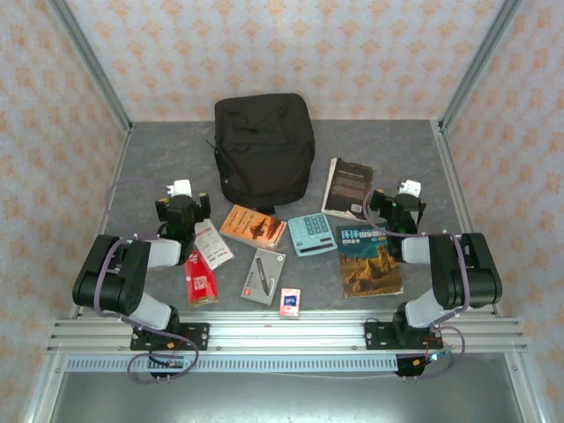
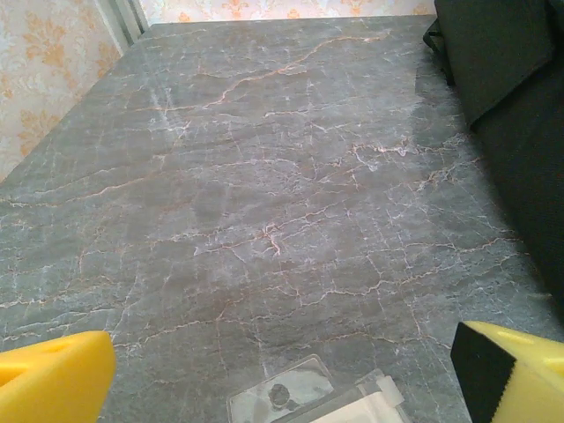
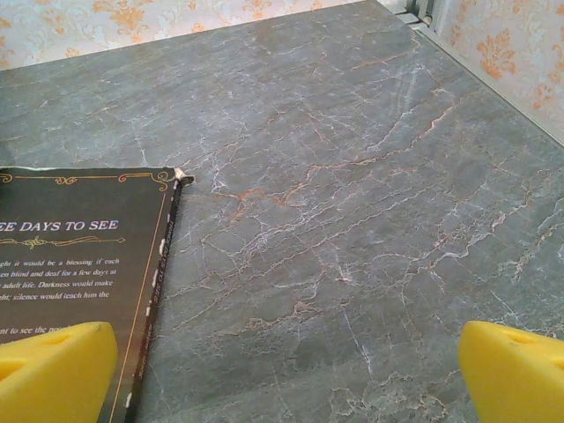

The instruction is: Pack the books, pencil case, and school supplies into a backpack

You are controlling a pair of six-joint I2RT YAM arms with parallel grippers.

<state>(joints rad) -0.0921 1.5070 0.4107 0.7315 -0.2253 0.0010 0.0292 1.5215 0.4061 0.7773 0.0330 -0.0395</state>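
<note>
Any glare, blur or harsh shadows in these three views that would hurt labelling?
Top external: even light, soft shadows, sharp; the black backpack shows little fabric detail. Left wrist: pale sheen on the table, left claw fingers soft-edged. Right wrist: black book text legible, right claw fingers slightly blurred.

Grey marbled tabletop [image 1: 159, 167] enclosed by pale orange-patterned walls [image 1: 264, 53].

Bench [image 1: 159, 167]: nine loose items.
Backpack [image 1: 264, 145]: one.
Books: three. One orange book [image 1: 253, 226], one black book [image 1: 348, 187], one desert-rock book [image 1: 370, 260].
Small supplies: five. One teal calculator [image 1: 312, 233], one grey flat box [image 1: 263, 276], one red packet [image 1: 200, 280], one white-and-red card [image 1: 212, 243], one blue-and-pink box [image 1: 289, 302].
</note>
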